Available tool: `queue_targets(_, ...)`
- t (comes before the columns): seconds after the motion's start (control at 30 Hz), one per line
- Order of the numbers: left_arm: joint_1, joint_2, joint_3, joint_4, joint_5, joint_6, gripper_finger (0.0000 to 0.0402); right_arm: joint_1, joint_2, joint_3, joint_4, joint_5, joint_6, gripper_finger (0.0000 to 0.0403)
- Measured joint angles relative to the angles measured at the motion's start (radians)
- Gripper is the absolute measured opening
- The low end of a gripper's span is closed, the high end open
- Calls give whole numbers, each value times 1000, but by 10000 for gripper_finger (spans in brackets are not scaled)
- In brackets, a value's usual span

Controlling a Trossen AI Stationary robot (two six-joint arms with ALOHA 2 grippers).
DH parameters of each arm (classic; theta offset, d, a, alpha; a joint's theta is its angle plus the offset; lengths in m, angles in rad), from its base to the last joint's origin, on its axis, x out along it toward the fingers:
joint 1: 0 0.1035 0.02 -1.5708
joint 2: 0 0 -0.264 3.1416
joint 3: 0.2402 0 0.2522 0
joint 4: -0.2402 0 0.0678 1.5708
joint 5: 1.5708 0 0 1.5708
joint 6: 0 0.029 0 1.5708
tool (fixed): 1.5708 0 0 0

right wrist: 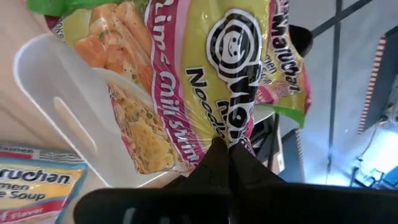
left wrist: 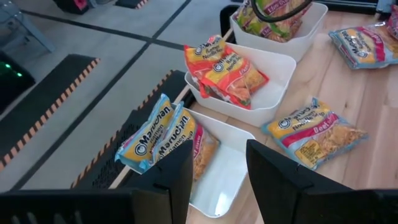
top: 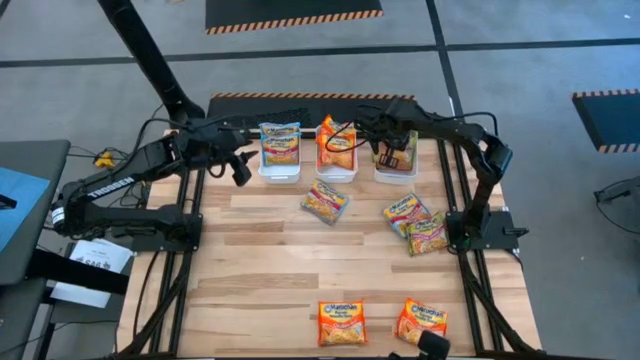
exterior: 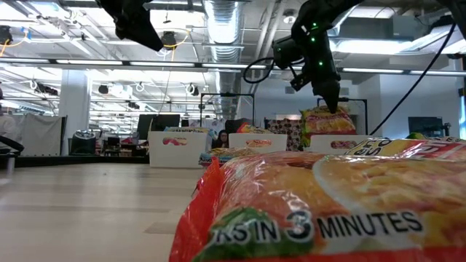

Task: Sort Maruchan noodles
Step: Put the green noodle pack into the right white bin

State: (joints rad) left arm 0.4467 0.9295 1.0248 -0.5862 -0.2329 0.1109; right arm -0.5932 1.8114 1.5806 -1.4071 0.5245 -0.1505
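Right wrist view: right gripper (right wrist: 229, 152) pinches green packet (right wrist: 205, 81).

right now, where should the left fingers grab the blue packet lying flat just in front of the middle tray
That blue packet lies flat and alone on the table. Probably come straight down with the left gripper and pinch one crimped edge, likely the one facing away from the middle tray.

"Maruchan" stood on blue packets (left wrist: 160, 134), "Beef" on a loose packet (left wrist: 314, 127), "3 MINUTES" on the nearest packet (exterior: 328, 211), "TROSSEN" on the left arm (top: 110, 186)
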Motion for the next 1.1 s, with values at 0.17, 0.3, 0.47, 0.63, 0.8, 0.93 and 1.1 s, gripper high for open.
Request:
queue_targets(0.17, 10, 0, 0, 0, 0, -3, 137, -27, 0, 0, -7, -1, 0, 0)
queue_targets(0.3, 14, 0, 0, 0, 0, -4, 137, -41, 0, 0, -24, -32, 1, 0)
queue_targets(0.47, 14, 0, 0, 2, 0, 8, 137, -51, 1, 0, -23, -54, -12, 0)
queue_targets(0.63, 14, 0, 0, 2, 0, 7, 137, -65, 2, 0, -48, -57, -26, 2)
queue_targets(0.8, 14, 0, 0, 2, 0, 7, 137, -76, 2, 0, -53, -57, -43, 24)
queue_targets(0.93, 14, 0, 0, 2, 0, -24, 137, -77, 2, 0, -51, -57, -45, 52)
queue_targets(1.1, 14, 0, 0, 2, -1, -36, 137, -77, 2, 0, -50, -55, -65, 76)
